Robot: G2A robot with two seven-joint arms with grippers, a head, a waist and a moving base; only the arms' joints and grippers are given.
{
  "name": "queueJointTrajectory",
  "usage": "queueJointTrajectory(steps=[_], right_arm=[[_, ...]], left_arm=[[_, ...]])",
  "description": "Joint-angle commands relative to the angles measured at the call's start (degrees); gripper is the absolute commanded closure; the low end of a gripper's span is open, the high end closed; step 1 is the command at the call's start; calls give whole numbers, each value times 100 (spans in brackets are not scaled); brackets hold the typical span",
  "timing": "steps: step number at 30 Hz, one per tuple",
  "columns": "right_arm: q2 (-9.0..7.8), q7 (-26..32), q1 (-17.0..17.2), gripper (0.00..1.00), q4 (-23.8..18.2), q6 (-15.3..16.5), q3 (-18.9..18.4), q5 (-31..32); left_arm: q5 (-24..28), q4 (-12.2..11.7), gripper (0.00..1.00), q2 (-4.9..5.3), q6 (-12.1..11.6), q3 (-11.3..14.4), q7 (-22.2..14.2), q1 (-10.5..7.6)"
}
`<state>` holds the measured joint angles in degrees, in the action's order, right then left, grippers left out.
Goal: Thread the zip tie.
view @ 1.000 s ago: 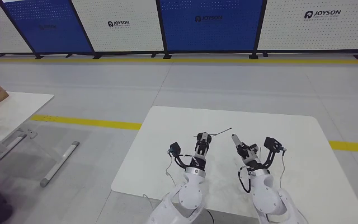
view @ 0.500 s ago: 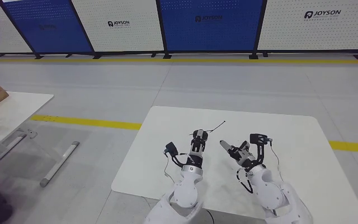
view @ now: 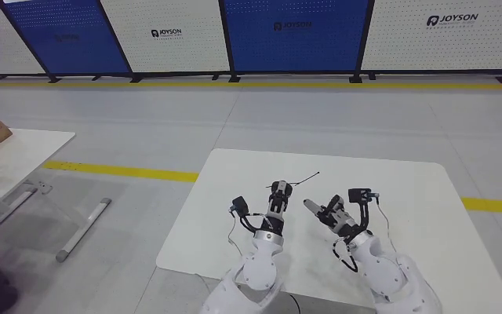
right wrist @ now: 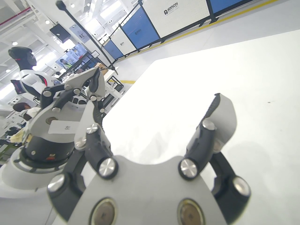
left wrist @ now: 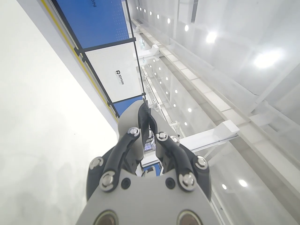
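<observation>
Over the near part of the white table (view: 408, 188), the left gripper (view: 278, 190) is pressed together on the zip tie (right wrist: 79, 25). The tie is pinched near its tail and held clear above the table, with its small head raised at the free end. It is judged to be light, thin, smooth black plastic, springy rather than rigid, so it is best steadied just below the head. Further right over the table, the right gripper (right wrist: 157, 108) is spread wide, with nothing held.
</observation>
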<state>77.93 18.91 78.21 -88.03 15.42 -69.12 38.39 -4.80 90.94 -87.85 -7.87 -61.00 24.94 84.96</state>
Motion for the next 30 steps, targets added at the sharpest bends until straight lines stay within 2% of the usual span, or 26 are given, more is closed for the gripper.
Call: queueJointTrajectory(steps=[1, 4, 7, 10, 19, 24, 25, 26, 27, 29, 30], right_arm=[[0, -3, 6, 0, 10, -18, 0, 2], [10, -257, 1, 0, 70, -244, 91, 275], [29, -752, -10, 0, 142, -314, 205, 598], [37, -959, -66, 0, 193, -248, 346, 912], [38, -916, -67, 0, 218, -222, 374, 914], [55, -1683, -16, 0, 231, -1044, 470, 1866], [69, -1779, -2, 9, 236, -1120, 523, 1910], [78, -1805, 2, 43, 257, -1133, 562, 1902], [83, -1774, -15, 54, 284, -1095, 590, 1886], [84, -1717, -33, 66, 324, -987, 611, 1860], [84, -1666, -42, 69, 338, -910, 618, 1814]], left_arm=[[2, -1, 100, 0, -1, 1, 0, 0], [2, -2, 100, 0, 2, 2, -15, 0], [17, 27, 100, 3, 22, 12, -101, 12], [17, 41, 100, -1, 30, 42, -133, 21], [24, 41, 100, -2, 30, 46, -137, 21], [-20, 48, 100, 3, 60, 55, -202, 26], [-36, 53, 100, 3, 62, 61, -204, 28], [-49, 55, 100, 3, 63, 65, -203, 30], [-61, 57, 100, 3, 63, 68, -200, 32], [-74, 57, 100, 2, 66, 70, -191, 32], [-77, 53, 100, 1, 70, 71, -180, 30]])
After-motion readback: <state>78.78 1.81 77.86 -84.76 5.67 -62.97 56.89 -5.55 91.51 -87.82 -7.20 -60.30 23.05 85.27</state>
